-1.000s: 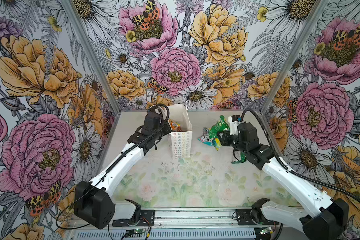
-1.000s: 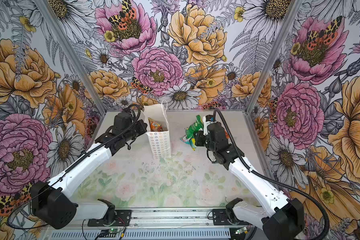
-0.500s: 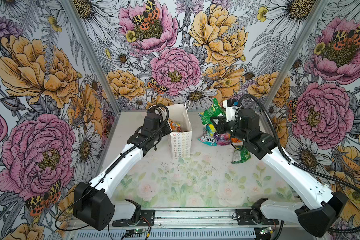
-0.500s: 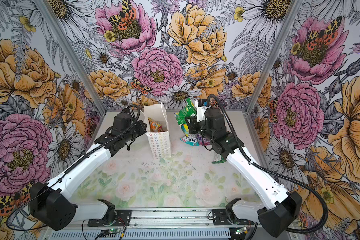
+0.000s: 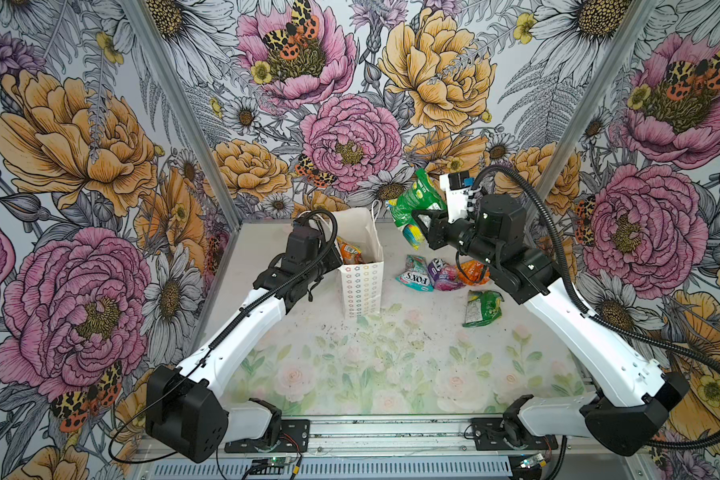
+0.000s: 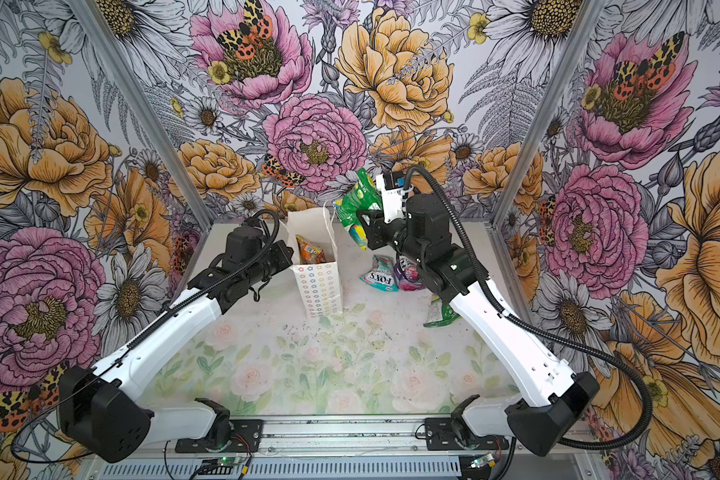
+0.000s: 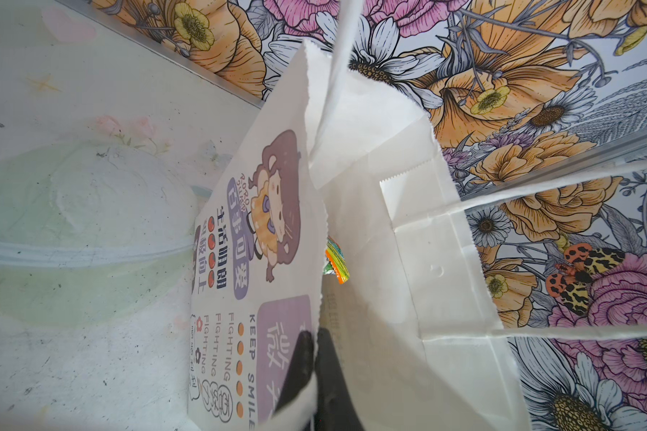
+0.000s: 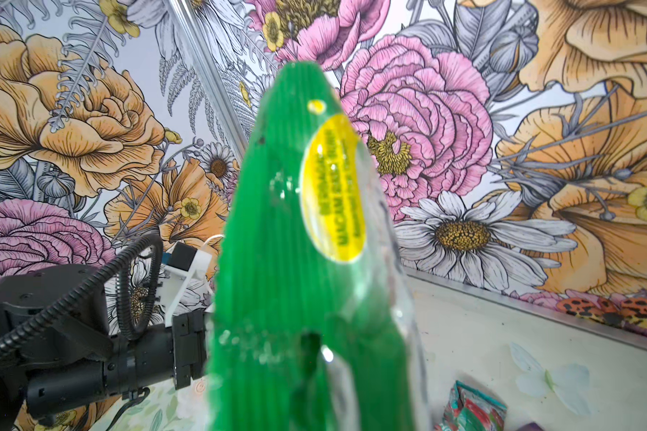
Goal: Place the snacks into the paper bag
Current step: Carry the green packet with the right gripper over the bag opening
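The white paper bag stands upright at the back middle of the table, with an orange snack inside. My left gripper is shut on the bag's left wall near the rim, one finger on the printed face and one inside. My right gripper is shut on a green snack, held in the air just right of the bag's mouth. The packet hides its fingertips in the right wrist view.
On the table right of the bag lie a teal FOX'S packet, a purple one, an orange one and a green one, under my right forearm. Floral walls close in on three sides. A cord handle sticks out from the bag.
My right gripper has risen from the pile with the green snack and moved left toward the bag's mouth. The left arm and the bag have stayed still.
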Available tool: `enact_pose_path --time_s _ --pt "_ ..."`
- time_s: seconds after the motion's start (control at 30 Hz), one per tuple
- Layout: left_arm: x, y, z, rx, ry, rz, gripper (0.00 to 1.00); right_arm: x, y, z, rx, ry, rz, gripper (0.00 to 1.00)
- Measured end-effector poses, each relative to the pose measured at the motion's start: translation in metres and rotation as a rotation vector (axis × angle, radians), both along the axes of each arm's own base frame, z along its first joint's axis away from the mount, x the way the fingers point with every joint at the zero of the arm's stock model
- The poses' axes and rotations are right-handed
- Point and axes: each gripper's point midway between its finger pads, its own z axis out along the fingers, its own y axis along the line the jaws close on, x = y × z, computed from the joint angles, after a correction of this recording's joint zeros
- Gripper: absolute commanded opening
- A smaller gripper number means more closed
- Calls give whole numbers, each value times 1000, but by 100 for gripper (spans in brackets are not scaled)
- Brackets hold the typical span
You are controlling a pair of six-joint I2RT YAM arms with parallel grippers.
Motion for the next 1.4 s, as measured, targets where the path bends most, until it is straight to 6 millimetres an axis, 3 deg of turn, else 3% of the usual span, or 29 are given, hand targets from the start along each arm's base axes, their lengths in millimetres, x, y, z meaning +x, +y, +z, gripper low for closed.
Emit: enact_pose_path --time_s 0.2,0.5,0.93,1.4 --pt "0 0 0 0 0 0 0 5 16 15 -5 -37 28 0" --pt "0 0 0 0 0 0 0 15 54 11 -36 -44 87 0" --pt "0 0 0 0 0 0 0 26 106 -32 -112 7 156 0" --pt "1 3 -1 0 2 6 0 39 118 -69 -229 20 117 0"
